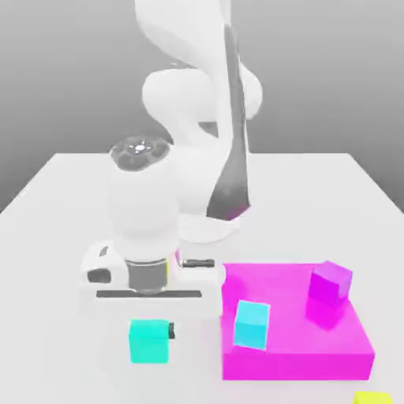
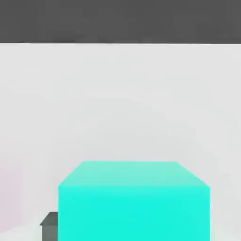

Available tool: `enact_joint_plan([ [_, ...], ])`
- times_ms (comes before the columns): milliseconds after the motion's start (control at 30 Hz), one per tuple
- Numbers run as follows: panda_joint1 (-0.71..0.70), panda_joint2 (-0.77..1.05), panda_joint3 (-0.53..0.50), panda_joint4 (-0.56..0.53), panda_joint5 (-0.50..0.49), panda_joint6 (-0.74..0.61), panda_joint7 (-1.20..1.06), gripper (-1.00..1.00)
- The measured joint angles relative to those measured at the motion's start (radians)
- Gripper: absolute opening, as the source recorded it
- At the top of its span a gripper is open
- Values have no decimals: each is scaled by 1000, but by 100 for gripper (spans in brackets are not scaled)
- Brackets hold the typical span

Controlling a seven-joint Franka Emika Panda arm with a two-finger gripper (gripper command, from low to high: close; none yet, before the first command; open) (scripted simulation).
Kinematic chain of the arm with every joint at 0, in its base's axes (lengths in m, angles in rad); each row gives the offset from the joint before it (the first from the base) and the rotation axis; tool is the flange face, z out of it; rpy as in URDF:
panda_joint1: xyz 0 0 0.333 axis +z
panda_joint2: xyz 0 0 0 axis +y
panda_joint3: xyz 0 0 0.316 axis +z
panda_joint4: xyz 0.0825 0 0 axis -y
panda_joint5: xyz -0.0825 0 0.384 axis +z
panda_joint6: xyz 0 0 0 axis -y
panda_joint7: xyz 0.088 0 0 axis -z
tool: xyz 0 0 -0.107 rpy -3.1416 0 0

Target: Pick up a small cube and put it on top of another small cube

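1. The gripper (image 1: 150, 327) points straight down at the white counter (image 1: 63, 197), low over it, and is closed narrow on the teal cube (image 1: 149, 341).
2. In the hand view the teal cube (image 2: 134, 202) sits right at the gripper, with one dark fingertip (image 2: 48, 221) showing against its side.
3. That cube appears to be held up off the counter, directly under the hand.
4. Just beside the gripper, toward the exterior view's right, lies a flat magenta slab (image 1: 300, 347).
5. On the slab stand a blue cube (image 1: 252, 324), nearer the gripper, and a purple cube (image 1: 330, 284), farther off.
6. A yellow block (image 1: 372, 398) lies beyond the slab.
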Motion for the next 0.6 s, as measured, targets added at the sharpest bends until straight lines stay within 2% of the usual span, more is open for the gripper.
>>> enact_joint_plan([
  [333,218,134,209,353,-103,-222,-123,-100],
  [467,261,258,208,399,-138,-145,-121,-100],
  [500,264,278,205,401,-142,-128,-118,100],
  [600,264,278,205,401,-142,-128,-118,100],
])
